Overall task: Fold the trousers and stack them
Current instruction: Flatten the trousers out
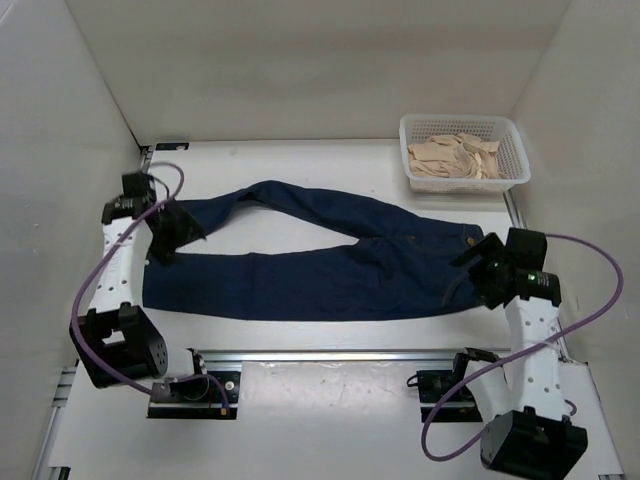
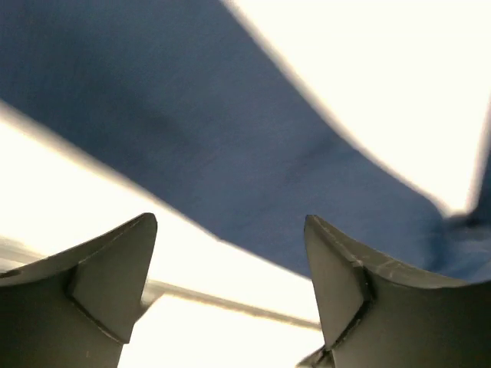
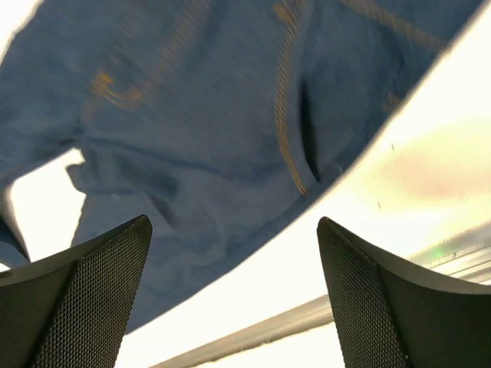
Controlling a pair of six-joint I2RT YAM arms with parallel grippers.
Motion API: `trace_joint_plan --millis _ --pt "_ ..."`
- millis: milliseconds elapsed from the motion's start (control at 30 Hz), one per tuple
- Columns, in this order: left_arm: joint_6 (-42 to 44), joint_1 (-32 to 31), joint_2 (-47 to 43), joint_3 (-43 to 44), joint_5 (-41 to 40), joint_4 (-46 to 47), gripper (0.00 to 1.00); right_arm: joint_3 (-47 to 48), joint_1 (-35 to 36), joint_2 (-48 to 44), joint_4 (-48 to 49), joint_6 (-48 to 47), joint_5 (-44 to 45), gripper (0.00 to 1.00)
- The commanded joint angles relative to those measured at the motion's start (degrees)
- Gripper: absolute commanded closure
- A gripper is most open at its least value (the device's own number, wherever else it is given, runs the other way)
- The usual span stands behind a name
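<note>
White table [image 1: 330, 400] enclosed by white walls [image 1: 300, 60], seen from above. A pair of dark navy jeans [image 1: 330, 270] is spread flat across the middle of the table, waist to the right, legs to the left. The near leg lies straight. The far leg bows away toward the back, so a gap of bare table is left between the legs. A white mesh basket [image 1: 465, 183] holding beige garments [image 1: 455, 155] stands at the far right corner, well apart from the jeans.

The left gripper [image 1: 172, 232] is poised over the leg ends, its jaws spread wide with nothing between them; only blue denim and table are seen beyond its fingertips. The right gripper [image 1: 478, 268] is poised at the waist, jaws likewise spread and empty, with tan stitching [image 3: 288, 115] seen below.

No fold appears to have been made yet. For a tidy fold, it is judged that the bowed leg should first be drawn straight alongside the near one. Each end should be pinched near its edge through the full thickness of cloth, and both ends lifted and carried together so that the denim is not dragged or twisted. Heavy denim may slip from a shallow pinch
</note>
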Motion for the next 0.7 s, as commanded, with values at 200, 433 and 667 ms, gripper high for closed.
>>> trace_joint_plan --millis 200,433,667 --pt "2.7 -2.9 16.9 33.5 -2.1 2.4 0.9 20.0 -0.2 15.6 9.8 -10.1 -0.6 1.0" --pt "3.3 -2.9 37.5 44.7 -1.2 0.2 0.33 28.2 0.3 25.5 6.2 -15.4 -5.2 1.0" --pt "-1.5 -4.0 42.3 42.2 -1.1 2.7 0.3 23.5 0.3 25.5 6.2 -15.9 -7.2 0.89"
